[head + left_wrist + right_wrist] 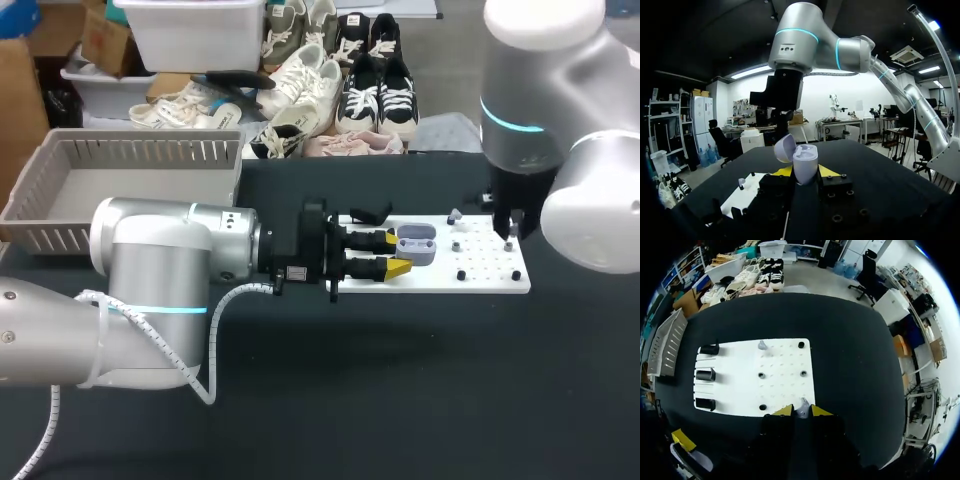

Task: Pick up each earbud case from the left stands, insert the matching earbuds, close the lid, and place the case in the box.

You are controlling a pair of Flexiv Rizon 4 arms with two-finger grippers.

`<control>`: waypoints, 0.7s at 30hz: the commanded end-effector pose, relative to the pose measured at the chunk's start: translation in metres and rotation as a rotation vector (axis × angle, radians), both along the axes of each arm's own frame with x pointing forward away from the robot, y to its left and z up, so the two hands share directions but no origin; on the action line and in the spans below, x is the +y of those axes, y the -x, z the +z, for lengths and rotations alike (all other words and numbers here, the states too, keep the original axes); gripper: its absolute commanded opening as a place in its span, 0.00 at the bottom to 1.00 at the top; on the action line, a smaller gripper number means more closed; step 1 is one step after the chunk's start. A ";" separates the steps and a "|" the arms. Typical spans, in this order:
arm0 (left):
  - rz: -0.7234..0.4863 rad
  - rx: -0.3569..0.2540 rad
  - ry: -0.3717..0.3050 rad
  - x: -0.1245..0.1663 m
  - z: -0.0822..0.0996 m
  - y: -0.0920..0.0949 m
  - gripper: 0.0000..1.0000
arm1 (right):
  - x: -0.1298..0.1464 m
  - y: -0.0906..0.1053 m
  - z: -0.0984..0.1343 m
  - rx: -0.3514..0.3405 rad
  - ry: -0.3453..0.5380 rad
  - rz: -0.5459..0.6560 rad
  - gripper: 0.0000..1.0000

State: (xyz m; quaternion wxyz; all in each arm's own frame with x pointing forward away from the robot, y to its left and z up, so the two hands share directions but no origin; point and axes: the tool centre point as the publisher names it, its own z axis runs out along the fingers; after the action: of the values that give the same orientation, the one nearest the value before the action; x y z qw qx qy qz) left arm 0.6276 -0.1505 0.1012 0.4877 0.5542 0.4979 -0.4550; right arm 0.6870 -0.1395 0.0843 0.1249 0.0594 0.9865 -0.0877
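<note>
Nearest, at the middle of the head view, the left tool (398, 254) is clamped on the open case (418, 246), one yellow tip on each side of its body. In the left wrist view the pale body stands upright between the tips, with the lid (784, 148) swung back and off to one side. The case hangs over the left end of the white board (480, 280), which lies on the dark tabletop (420, 380).

Further on, at the right of the head view, the right tool (510, 232) points down at the board's right end. Its own view shows its tips set narrow on a small pale earbud (802, 407) at the board's near edge, pressing it from both sides. A second earbud (762, 345) sits on the far side of the board, and three black stands (706, 374) line the opposite end.

The step in hand looks like fetching this earbud for the case. It likely pays to lift straight up off the board, keep the case level and steady, and line the earbud up with its own socket before lowering.

The grey box (140, 152) waits at the upper left of the head view.

No readable label or writing shows on the case, board or box.
</note>
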 end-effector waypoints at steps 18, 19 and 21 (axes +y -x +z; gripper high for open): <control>0.000 0.000 0.002 0.000 -0.001 0.000 0.00 | -0.008 -0.010 -0.001 0.098 -0.169 -0.535 0.00; 0.000 0.000 0.002 0.000 -0.001 0.000 0.00 | -0.008 -0.010 -0.001 0.098 -0.169 -0.535 0.00; 0.000 0.000 0.002 0.000 -0.001 0.000 0.00 | -0.008 -0.010 -0.001 0.098 -0.169 -0.535 0.00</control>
State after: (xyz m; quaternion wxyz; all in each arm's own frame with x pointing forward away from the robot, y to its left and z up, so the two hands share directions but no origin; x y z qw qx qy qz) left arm 0.6275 -0.1505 0.1012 0.4877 0.5542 0.4979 -0.4550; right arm 0.6978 -0.1483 0.0830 0.0439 0.3220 0.9450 -0.0359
